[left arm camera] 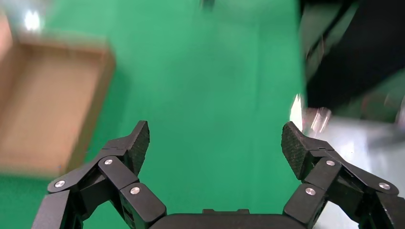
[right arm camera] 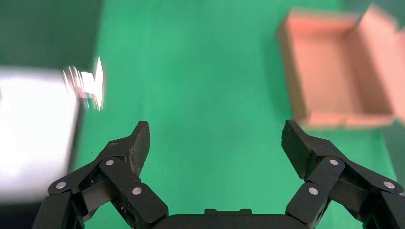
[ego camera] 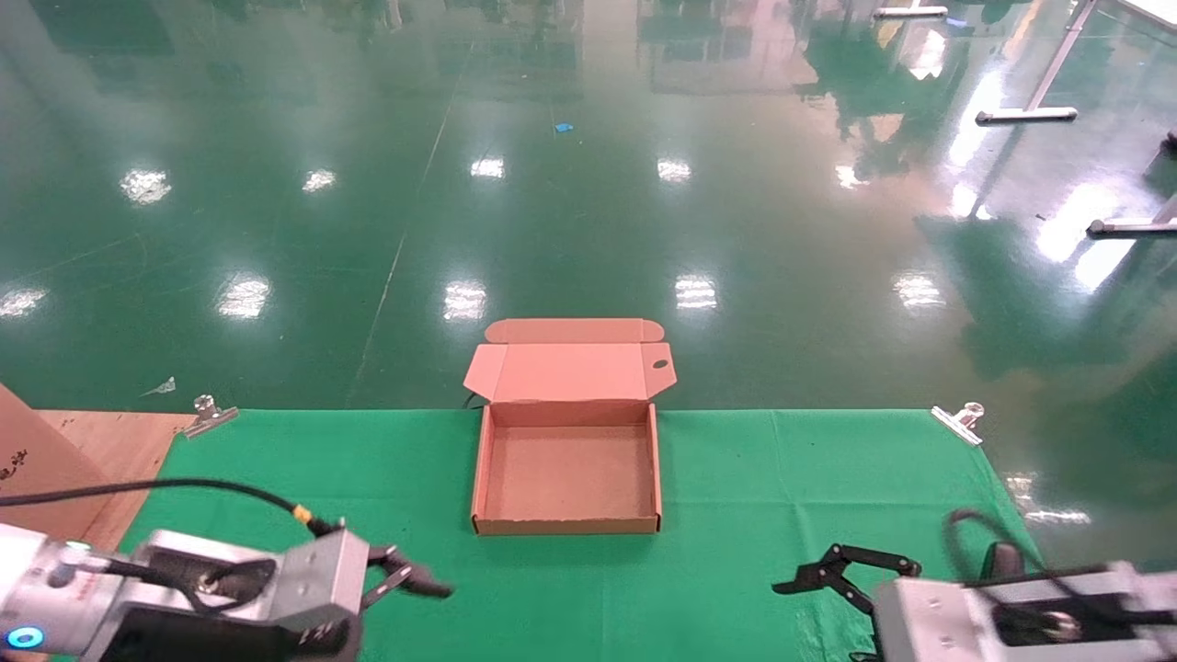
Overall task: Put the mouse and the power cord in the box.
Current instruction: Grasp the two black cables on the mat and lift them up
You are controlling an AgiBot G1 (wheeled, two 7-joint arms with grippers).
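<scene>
The box (ego camera: 567,526) lies open in the middle of the green cloth, its lid folded back over the far edge and its inside bare. It also shows in the left wrist view, box (left arm camera: 47,109), and in the right wrist view, box (right arm camera: 334,76). The mouse and the power cord are mostly out of view. My left gripper (ego camera: 414,572) hovers near the front left of the cloth, open, with nothing between its fingers (left arm camera: 138,143). My right gripper (ego camera: 814,611) hovers near the front right, also open and empty, with only cloth between its fingers (right arm camera: 296,143).
The green cloth (ego camera: 809,478) is held by metal clips (ego camera: 958,423) at its far corners. A brown board (ego camera: 101,450) and a cardboard piece lie at the left. A small black bit (ego camera: 472,401) peeks out behind the box's rear left corner. Glossy green floor lies beyond.
</scene>
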